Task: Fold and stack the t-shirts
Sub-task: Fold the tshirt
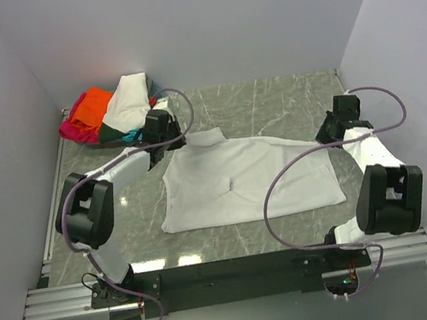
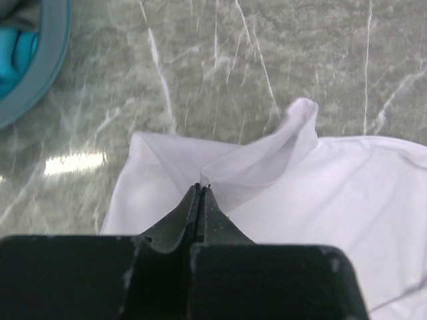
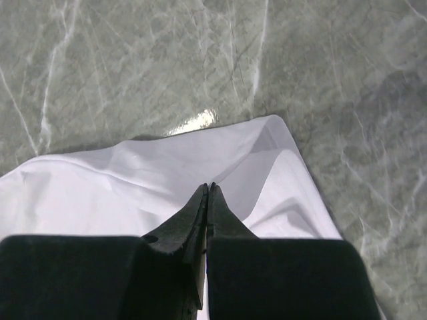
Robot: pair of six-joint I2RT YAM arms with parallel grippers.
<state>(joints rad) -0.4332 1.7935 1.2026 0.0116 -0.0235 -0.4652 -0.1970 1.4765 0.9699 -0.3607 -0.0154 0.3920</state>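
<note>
Top external view: white shirt (image 1: 241,184) lies spread on tabletop (image 1: 268,97). Left claw (image 2: 201,186) & right claw (image 3: 208,186) ea. clench its far edge; we judge paired grips hold cloth taut & level for fold.

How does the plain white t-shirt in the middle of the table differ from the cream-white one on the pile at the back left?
The plain white cloth t-shirt lies spread flat mid-table; the cream-white t-shirt sits bunched atop the coloured pile. The left tool and right tool are each shut on a far edge of the white one; nothing touches the cream-white one. Both are pale, soft cloth.
</note>
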